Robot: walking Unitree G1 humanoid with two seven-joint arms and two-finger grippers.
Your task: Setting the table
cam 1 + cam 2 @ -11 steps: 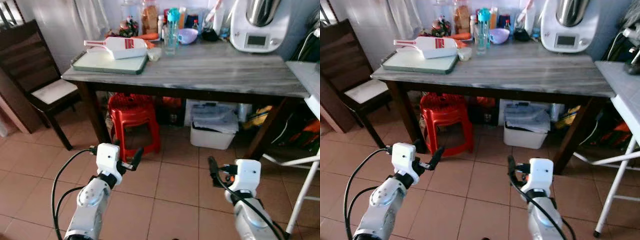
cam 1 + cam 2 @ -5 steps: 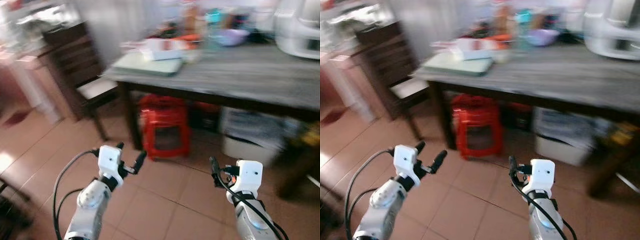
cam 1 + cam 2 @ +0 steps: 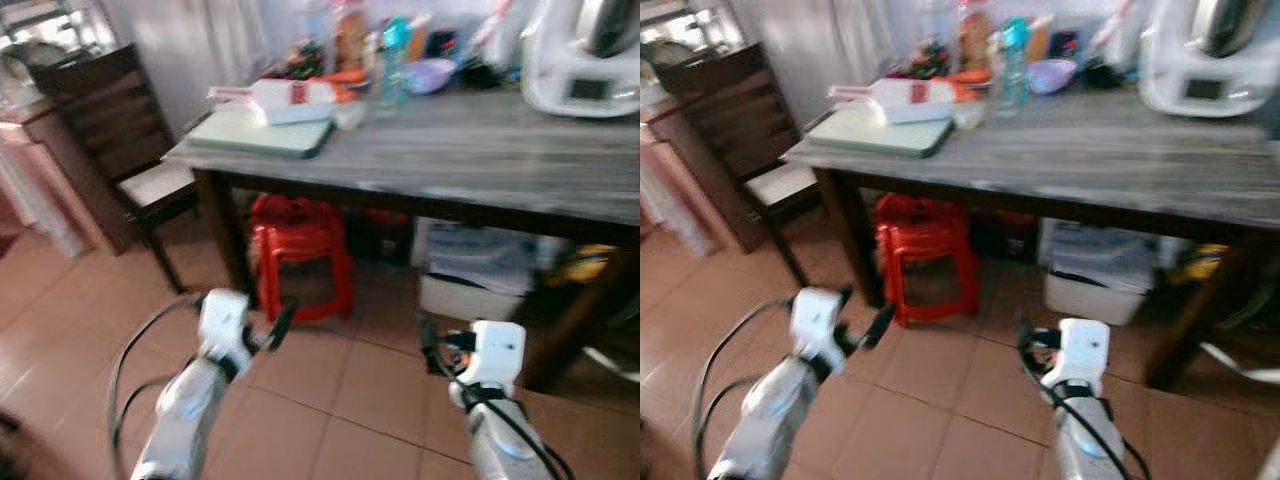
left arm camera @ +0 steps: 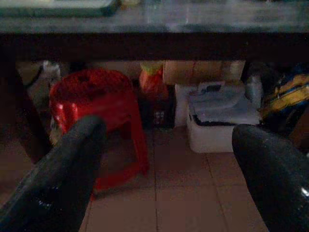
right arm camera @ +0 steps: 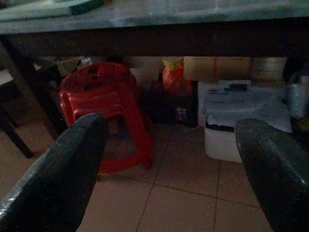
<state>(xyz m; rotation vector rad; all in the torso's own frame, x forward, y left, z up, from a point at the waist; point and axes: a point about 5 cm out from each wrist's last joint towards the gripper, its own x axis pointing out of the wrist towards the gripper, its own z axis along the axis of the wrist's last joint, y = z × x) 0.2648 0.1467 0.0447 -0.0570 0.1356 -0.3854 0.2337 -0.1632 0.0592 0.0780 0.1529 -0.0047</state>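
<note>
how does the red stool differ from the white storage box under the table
The red stool is bright red plastic on open legs; the white storage box is pale, open at the top and sits flat on the floor. The red stool stands under the table's left part, the white storage box further right. Both rest on the tiled floor.

A home kitchen. A grey wooden worktop (image 3: 470, 160) holds a green cutting board (image 3: 262, 132), bottles and jars (image 3: 350, 35), a purple bowl (image 3: 430, 74) and a white kitchen appliance (image 3: 580, 60). Beneath it stand a red plastic stool (image 3: 300, 250) and a storage box (image 3: 475, 270). A dark wooden chair (image 3: 120, 150) stands on the terracotta tile floor (image 3: 340, 400).
</note>
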